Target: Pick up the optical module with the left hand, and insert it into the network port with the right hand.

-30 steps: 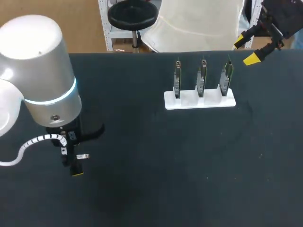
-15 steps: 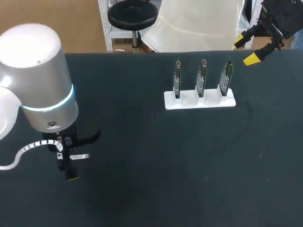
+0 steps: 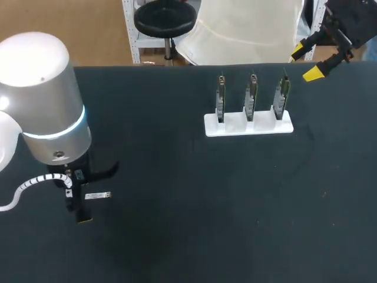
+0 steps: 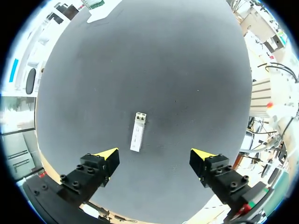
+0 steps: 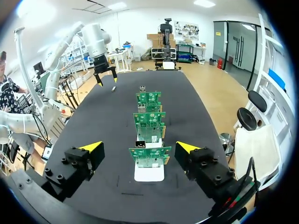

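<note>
The small silver module is seen lying flat on the black table at its near left, touched by nothing, below and between the widely spread fingers of the left gripper, by which nothing is held. The right gripper is likewise held wide open and empty at the far right. Just ahead of it a white stand is set with three upright green circuit boards, a port on the nearest, well apart from the module.
</note>
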Tool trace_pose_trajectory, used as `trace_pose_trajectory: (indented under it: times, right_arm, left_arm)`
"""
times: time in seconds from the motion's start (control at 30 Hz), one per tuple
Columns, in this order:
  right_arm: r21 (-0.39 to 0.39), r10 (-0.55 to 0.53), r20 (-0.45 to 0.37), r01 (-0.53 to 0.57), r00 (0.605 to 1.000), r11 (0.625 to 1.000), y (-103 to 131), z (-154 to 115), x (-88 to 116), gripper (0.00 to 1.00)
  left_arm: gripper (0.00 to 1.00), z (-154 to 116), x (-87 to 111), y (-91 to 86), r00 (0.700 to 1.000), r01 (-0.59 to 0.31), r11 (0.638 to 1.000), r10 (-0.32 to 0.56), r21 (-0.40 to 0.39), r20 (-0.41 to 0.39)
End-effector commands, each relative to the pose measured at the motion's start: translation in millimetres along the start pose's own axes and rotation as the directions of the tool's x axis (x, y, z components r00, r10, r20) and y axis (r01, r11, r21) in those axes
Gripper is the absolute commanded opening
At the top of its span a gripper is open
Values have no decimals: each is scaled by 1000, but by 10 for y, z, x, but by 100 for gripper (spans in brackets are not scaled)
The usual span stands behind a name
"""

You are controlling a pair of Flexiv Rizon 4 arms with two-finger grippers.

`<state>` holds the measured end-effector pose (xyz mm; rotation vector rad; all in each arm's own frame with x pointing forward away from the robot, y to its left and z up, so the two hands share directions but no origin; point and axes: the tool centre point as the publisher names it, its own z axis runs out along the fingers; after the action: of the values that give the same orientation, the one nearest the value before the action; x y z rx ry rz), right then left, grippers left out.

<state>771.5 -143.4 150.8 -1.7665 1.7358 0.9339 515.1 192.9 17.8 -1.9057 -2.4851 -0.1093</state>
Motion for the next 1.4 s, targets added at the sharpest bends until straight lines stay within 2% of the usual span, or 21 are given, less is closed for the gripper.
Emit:
trace_pose_trajectory:
  times: [0.03, 0.67, 1.4]
  right_arm:
    - [2, 0, 0, 0, 1000, 1000, 8, 1, 0, 100]
    - [2, 0, 0, 0, 1000, 1000, 8, 1, 0, 100]
    - [2, 0, 0, 0, 1000, 1000, 8, 1, 0, 100]
  left_arm:
    - [100, 74, 7, 51, 1000, -7, 1000, 6, 10, 9]
    - [100, 202, -48, 237, 998, -60, 998, 59, 28, 22]
    - [100, 318, -37, 162, 999, -34, 999, 34, 40, 14]
